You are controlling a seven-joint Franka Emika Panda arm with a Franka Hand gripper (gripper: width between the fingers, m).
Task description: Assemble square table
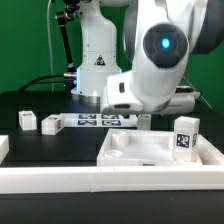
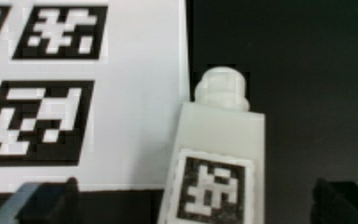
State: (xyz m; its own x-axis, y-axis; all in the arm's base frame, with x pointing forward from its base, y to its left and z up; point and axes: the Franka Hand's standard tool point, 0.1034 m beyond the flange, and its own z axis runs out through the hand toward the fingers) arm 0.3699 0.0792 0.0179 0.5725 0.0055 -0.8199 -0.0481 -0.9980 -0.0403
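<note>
The arm is hanging over the middle of the counter (image 2: 318,80), its jaws standing wide open and gripping nothing. In the wrist view their two dark tips are showing on either side of one leg (image 2: 220,140). That leg is lying flat, tag up, just beside the edge of the marker board (image 2: 131,100); I cannot tell whether it is touching it.

The slab (image 1: 130,158) is sitting at the front, against the long border rail (image 1: 100,182). A second leg (image 1: 185,137) is standing upright at the slab's near corner on the exterior view's right, though whether it is on the slab or beside it I cannot tell. Two more legs (image 1: 27,120) (image 1: 50,124) are waiting close together, on the exterior view's left.

To my eye the arm is lining up to pick up the lying leg, and this is where things could go wrong. The leg is lying a little askew between the tips, so closing on it could twist it instead of clamping it squarely. The board is so near that the tip on that side may come down onto the board rather than the counter, stopping short and leaving a shallow, slippery hold. A grab near the rounded end could pinch the leg out sideways.
</note>
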